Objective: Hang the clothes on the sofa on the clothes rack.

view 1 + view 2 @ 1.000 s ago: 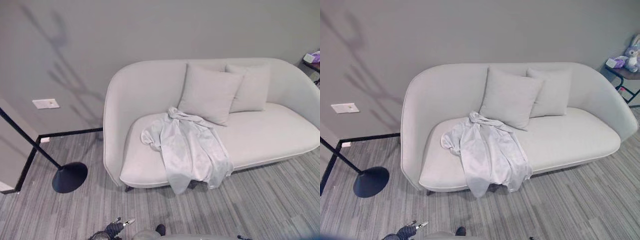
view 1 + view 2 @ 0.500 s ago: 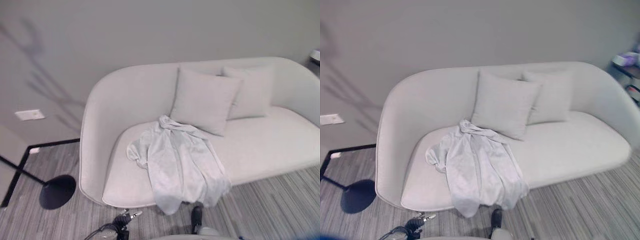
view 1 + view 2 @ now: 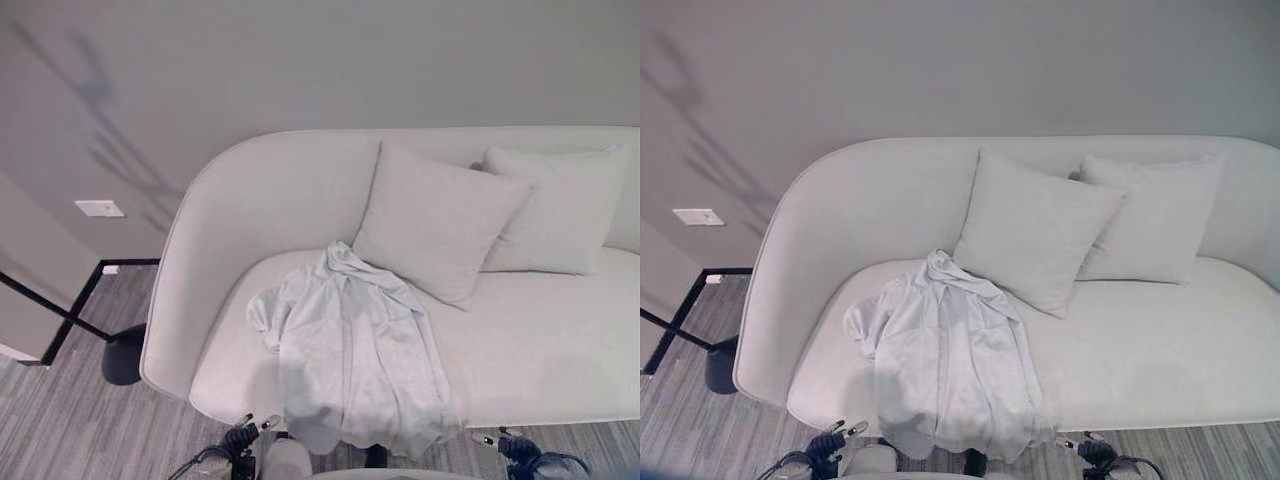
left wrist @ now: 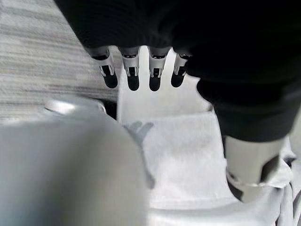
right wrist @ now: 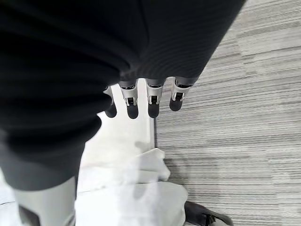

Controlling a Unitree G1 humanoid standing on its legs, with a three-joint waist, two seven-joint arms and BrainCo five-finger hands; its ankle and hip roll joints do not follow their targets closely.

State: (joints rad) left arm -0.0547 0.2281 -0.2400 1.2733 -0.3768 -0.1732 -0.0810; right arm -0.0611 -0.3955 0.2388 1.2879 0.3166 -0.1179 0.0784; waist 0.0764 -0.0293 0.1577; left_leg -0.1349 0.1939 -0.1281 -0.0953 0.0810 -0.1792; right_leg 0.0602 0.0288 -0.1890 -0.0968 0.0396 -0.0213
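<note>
So the pale grey garment [image 3: 350, 370] was lying crumpled on the left half of the sofa [image 3: 560, 340] seat, its collar end bunched up against the lower corner of the nearer cushion [image 3: 438, 222], and its hem spilling over the front edge of the seat toward the floor. A second cushion [image 3: 562, 210] sat just behind and to the right of the first, both leaning on the backrest.

Both of the robot's hands were low down at the front of the sofa, not touching the cloth as far as I could see. The left hand [image 4: 136, 70] had its fingers hanging out straight and relaxed above the sofa edge and the garment, nothing held, thumb off to the side. The right hand [image 5: 141, 96] looked the same: fingers straight, loose, hovering over the spot where the seat edge and the garment's hem met the striped grey carpet [image 5: 235, 141].

Off to the left there was a black floor stand with a round base [image 3: 122, 355] on the carpet, near the sofa's end, and a white wall plate [image 3: 100, 208] on the grey wall.
</note>
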